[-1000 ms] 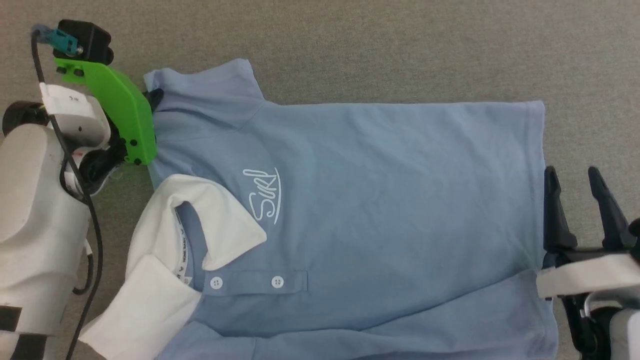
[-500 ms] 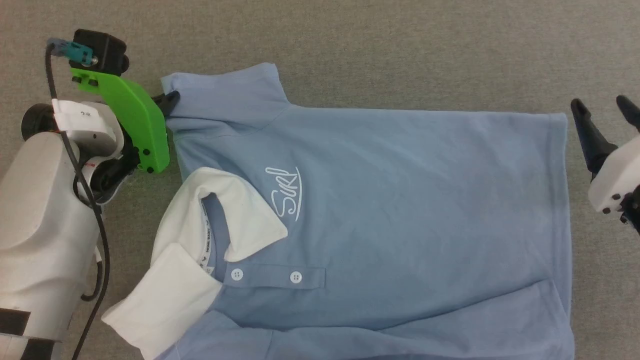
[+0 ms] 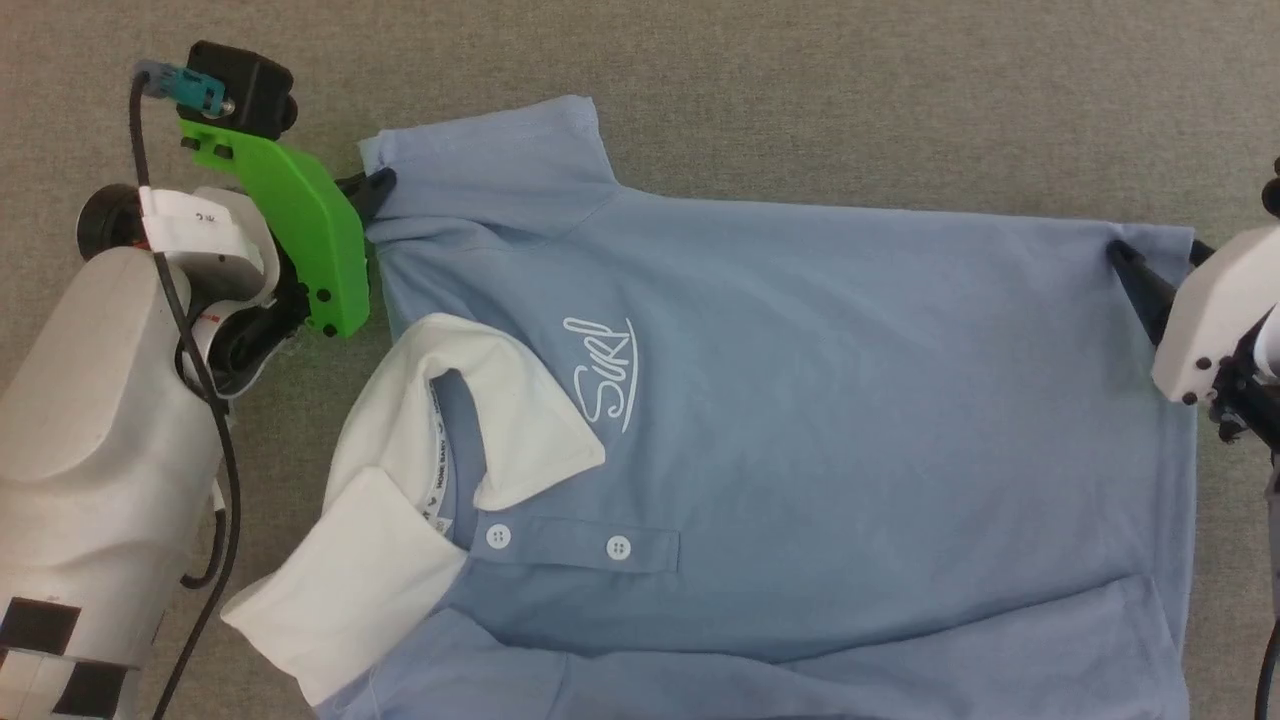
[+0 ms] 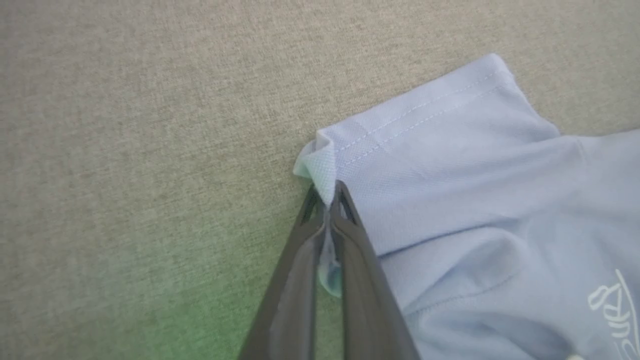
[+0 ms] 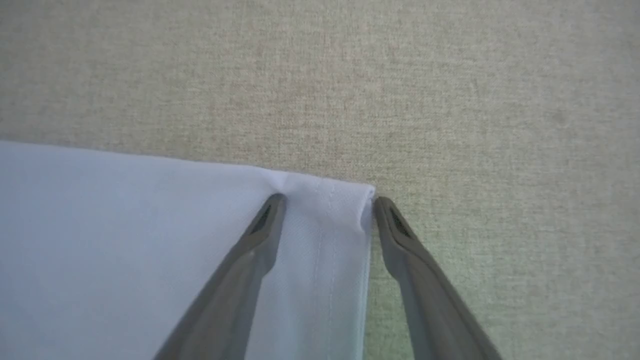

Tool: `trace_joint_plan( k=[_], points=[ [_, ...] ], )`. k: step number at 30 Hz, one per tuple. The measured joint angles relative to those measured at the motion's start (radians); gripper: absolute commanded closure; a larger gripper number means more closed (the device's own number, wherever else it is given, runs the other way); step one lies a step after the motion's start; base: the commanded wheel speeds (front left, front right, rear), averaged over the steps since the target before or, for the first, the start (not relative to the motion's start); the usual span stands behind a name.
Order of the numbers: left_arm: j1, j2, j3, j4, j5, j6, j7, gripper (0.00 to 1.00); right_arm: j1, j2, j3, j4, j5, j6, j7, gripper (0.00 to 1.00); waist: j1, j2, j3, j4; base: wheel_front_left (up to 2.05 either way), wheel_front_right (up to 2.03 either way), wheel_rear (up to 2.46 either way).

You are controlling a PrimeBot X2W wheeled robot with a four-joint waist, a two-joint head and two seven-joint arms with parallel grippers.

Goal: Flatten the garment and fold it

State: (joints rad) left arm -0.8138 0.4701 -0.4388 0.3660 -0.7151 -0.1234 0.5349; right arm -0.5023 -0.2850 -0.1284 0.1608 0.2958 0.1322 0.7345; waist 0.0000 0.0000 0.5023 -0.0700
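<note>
The garment (image 3: 800,420) was seen spread front-up on the grey woven surface (image 3: 850,90), with its white collar (image 3: 520,400) toward the robot's left and its bottom hem toward the right. The left gripper (image 4: 327,197) was closed tight on the hem corner of the far sleeve (image 3: 490,150), and a fold of blue knit was pinched between its fingers. The right gripper (image 5: 325,200) was held wide open astride the far hem corner, with one finger laid on the fabric and the other just off its edge. Nothing was gripped by it.
</note>
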Motion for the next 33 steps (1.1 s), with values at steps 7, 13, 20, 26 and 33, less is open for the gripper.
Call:
trace_joint_plan(
  k=[7,13,20,26,33],
  points=[
    [-0.004,-0.002,-0.004,0.015,-0.008,0.000,-0.047,1.00,-0.012,-0.002,0.017,0.030,0.003,0.000,-0.051,1.00,0.0000,0.0000,-0.008,0.003,0.00,0.00,0.00],
    [-0.006,-0.001,-0.004,0.016,-0.003,0.000,-0.173,1.00,-0.038,-0.019,0.022,0.046,-0.005,0.000,-0.151,1.00,0.0000,0.0000,-0.040,0.004,0.00,0.00,0.00],
    [-0.006,0.001,-0.002,0.020,0.004,-0.004,-0.331,1.00,-0.065,-0.039,0.035,0.071,-0.006,0.000,-0.233,1.00,0.0000,0.0000,-0.092,0.011,0.00,0.00,0.00],
    [0.023,0.019,-0.034,-0.026,-0.006,-0.004,-0.407,1.00,-0.045,-0.041,0.055,0.068,0.024,0.000,-0.265,1.00,0.0000,0.0000,-0.148,0.022,0.00,0.00,0.00],
    [0.223,0.066,-0.035,-0.179,-0.044,0.003,-0.468,1.00,0.122,-0.041,0.048,-0.049,0.108,0.000,-0.275,1.00,0.0000,0.0000,-0.228,0.039,0.00,0.00,0.00]
  ],
)
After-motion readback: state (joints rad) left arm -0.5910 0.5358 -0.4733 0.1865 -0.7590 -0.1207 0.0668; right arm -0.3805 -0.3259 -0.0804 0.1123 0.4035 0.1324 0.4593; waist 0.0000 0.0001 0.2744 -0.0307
